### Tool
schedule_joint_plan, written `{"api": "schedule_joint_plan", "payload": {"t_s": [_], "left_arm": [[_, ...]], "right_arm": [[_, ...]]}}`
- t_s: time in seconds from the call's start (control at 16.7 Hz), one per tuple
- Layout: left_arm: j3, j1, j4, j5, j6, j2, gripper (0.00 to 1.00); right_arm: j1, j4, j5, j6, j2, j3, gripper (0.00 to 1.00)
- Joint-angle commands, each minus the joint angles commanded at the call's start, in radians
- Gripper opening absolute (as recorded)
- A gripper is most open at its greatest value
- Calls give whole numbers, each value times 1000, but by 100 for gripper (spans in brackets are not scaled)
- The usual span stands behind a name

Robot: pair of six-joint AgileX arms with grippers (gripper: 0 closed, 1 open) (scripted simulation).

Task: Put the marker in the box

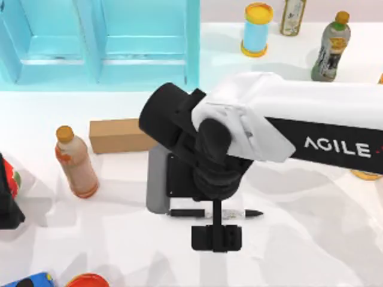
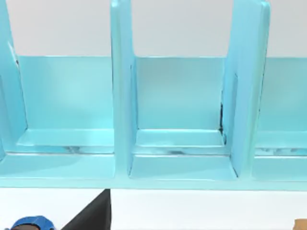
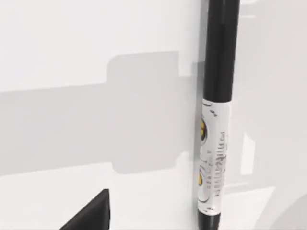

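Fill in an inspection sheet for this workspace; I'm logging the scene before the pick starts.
Surface: white table, evenly lit, with arm shadows.
Job's things: thin black marker with a white label band lies flat on the table near the front; brown cardboard box lies behind it, towards the left.
Clutter: orange-capped peach drink bottle upright at left; blue can with yellow lid, two more bottles at the back right; red and blue items at the front left edge.
Grippers: right gripper hangs just over the marker; left arm parked at the left edge.
Cables: nothing seen.
Surroundings: light blue compartment shelf along the back left.
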Motion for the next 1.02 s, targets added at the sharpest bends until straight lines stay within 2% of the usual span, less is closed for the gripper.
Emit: {"api": "schedule_joint_plan", "payload": {"t_s": [0.18,0.54,0.84,1.02], "left_arm": [[0,0,0,0,0,0,100],[0,0,0,0,0,0,100],[0,0,0,0,0,0,100],[0,0,0,0,0,0,100]], "right_arm": [[-4,40,0,-8,29,-17,100],[-37,290,-3,-40,177,-102,100],[-42,320,-3,-46,200,-115,100],[-42,320,-3,-46,200,-115,77]]}}
